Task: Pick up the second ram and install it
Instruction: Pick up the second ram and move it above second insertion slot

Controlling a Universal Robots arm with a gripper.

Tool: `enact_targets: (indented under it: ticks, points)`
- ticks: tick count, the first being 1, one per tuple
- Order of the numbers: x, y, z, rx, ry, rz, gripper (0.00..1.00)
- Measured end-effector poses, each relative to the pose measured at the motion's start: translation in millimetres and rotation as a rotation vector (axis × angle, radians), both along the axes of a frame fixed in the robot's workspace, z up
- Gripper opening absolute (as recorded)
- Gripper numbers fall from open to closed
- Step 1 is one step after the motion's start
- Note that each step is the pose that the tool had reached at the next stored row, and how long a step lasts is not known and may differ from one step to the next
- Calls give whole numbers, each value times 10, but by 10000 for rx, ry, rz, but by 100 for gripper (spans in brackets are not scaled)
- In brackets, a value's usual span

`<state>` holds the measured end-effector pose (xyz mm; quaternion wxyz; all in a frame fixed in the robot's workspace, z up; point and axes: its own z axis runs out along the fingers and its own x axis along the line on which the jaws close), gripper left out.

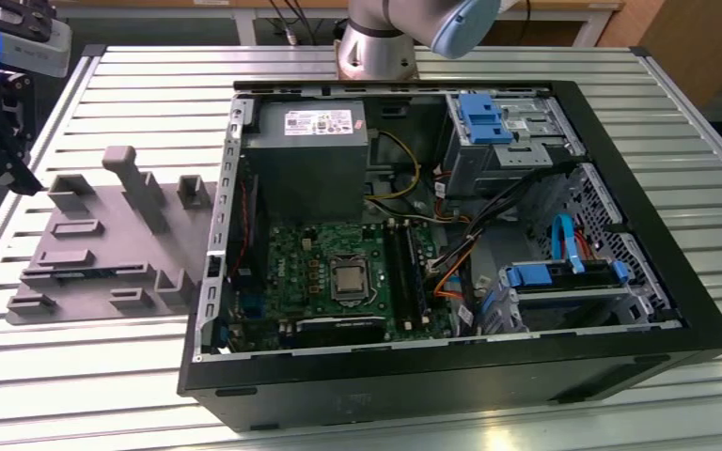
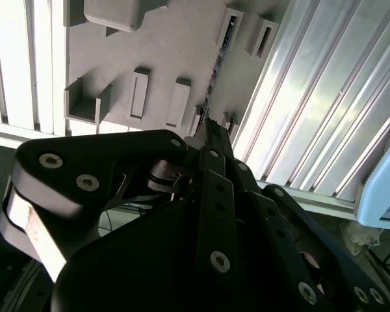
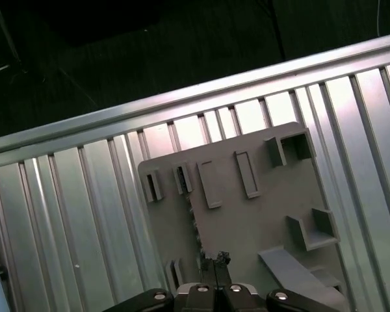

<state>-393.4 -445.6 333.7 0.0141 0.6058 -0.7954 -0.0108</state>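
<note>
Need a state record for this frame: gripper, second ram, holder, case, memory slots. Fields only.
gripper: raised over the holder plate, in line with the ram; contact unclear
second ram: on edge in the holder plate's slots, not yet picked up
holder plate: grey, on the slatted table, to the exterior view's left of the PC case
PC case: lying open, motherboard exposed
memory slots: long, black, beside the processor socket
</note>
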Motion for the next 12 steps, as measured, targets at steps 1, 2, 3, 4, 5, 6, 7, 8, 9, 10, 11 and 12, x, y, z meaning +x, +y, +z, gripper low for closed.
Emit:
enact_targets:
  ticks: [1, 2, 3, 4, 5, 6, 7, 8, 9, 10, 11, 12]
  points:
    - [0, 0, 0, 0, 0, 6, 11]
    - [0, 0, 0, 1, 0, 12, 11]
    - [0, 0, 0, 0, 1, 13, 11]
    - [0, 0, 0, 0, 0, 14, 11]
    - [0, 0, 0, 0, 0, 14, 11]
    - [0, 0, 0, 1, 0, 15, 11]
    - [0, 0, 0, 0, 0, 15, 11]
    - [0, 0, 0, 0, 0, 16, 11]
    - [0, 0, 0, 0, 0, 17, 11]
    - [0, 0, 0, 0, 0, 17, 11]
    - [0, 0, 0, 0, 0, 18, 11]
    - [0, 0, 0, 0, 0, 18, 11]
